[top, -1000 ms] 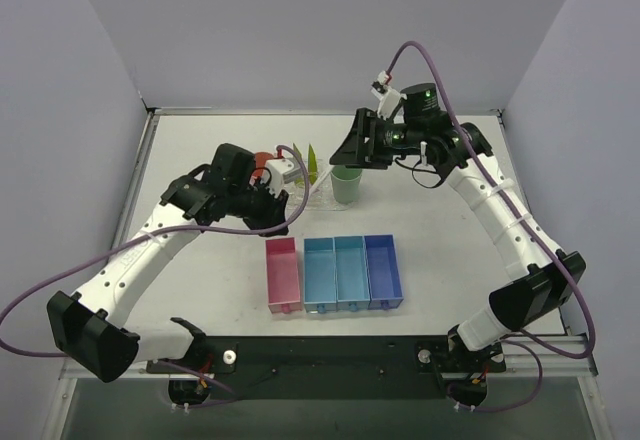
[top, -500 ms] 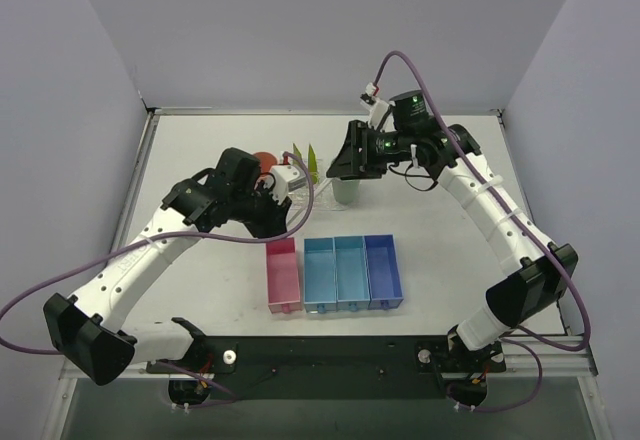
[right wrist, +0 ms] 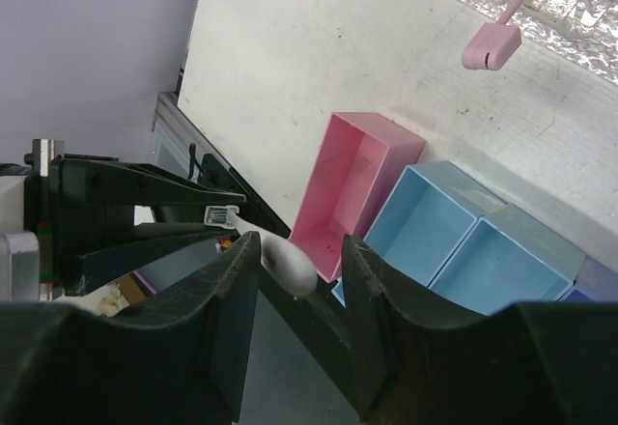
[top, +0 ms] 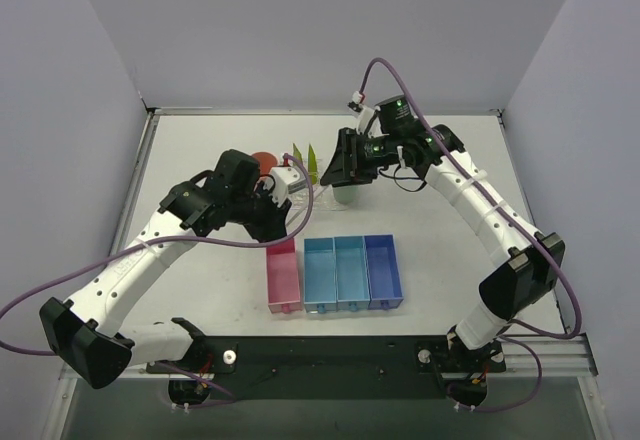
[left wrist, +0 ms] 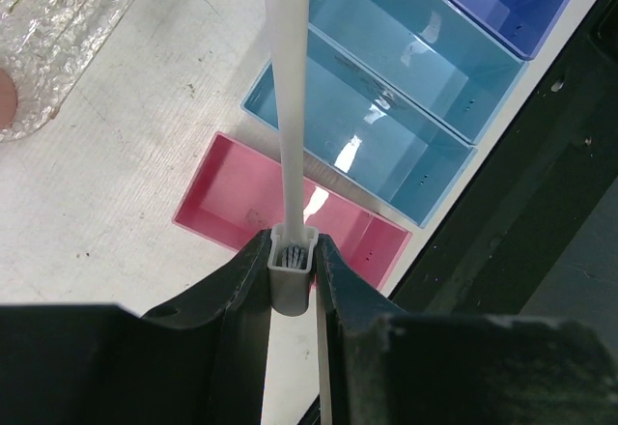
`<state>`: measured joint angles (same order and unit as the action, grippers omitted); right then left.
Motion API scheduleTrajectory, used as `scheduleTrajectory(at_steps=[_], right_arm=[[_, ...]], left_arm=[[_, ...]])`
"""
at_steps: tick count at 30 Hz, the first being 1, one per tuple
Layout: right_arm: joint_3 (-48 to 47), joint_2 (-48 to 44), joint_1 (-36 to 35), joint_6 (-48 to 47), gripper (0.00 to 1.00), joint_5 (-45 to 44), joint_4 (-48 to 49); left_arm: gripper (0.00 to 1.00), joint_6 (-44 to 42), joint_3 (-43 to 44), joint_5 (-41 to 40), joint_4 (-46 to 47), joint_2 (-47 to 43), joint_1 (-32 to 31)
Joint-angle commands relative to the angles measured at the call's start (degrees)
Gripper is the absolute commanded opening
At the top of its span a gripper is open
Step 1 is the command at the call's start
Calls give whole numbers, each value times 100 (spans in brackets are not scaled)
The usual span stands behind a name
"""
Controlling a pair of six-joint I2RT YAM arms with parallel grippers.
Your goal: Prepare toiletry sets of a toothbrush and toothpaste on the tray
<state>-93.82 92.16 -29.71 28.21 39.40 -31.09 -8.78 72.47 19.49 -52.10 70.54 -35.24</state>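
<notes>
Right hand point(right wrist: 299, 249) has swung left over the green cup point(top: 345, 197), its fingers point(right wrist: 237, 290) apart around a white rounded tip point(right wrist: 288, 263); left hand point(left wrist: 292, 261) clamps a toothbrush point(left wrist: 288, 87)

White toothbrush point(left wrist: 288, 106) gripped in left pincer point(left wrist: 291, 251), bumpy clear tray point(left wrist: 68, 29)

left gripper point(top: 288, 184) above pink bin | right gripper point(top: 330, 167) above green cup point(top: 345, 196) | bins point(top: 335, 270) in front

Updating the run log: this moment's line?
left fingers: shut on toothbrush | right fingers: open at green cup | toothbrush: not yet on tray
</notes>
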Motion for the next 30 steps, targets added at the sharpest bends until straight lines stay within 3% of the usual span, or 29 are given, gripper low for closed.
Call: scheduleTrajectory(at_steps=[1,7,11,14,15,18,21,22,23,25,30], right_arm=[[-215,74,-61,-35,34,6,50],[-251,135,-52,62,21,103,121],[-189,118,-34,124,1,182,156],[-110,109,-8,229,0,244,252],[-75,92,9,307,0,270,340],[56,-22,88,466,0,323,725],[311,-154,185,747,0,358,1182],[434,-189,220,878,0,341,1289],[487,-277,247,940,0,332,1368],[706,-374,352,1116,0,253,1666],[1304,-769,563,1775,0,235,3062]], left_arm=[[0,-133,259,-76,6,-146,-44],[0,-133,242,-147,-2,-164,-44],[0,-81,250,-261,15,-172,-44],[0,112,250,-498,103,-155,-35],[9,174,268,-594,181,-146,-18],[16,394,268,-560,418,-181,35],[44,666,259,-420,674,-251,167],[58,815,242,-341,744,-278,289],[63,842,233,-131,875,-330,377],[71,1184,198,142,1016,-409,614],[77,2139,224,1003,1789,-577,1335]])
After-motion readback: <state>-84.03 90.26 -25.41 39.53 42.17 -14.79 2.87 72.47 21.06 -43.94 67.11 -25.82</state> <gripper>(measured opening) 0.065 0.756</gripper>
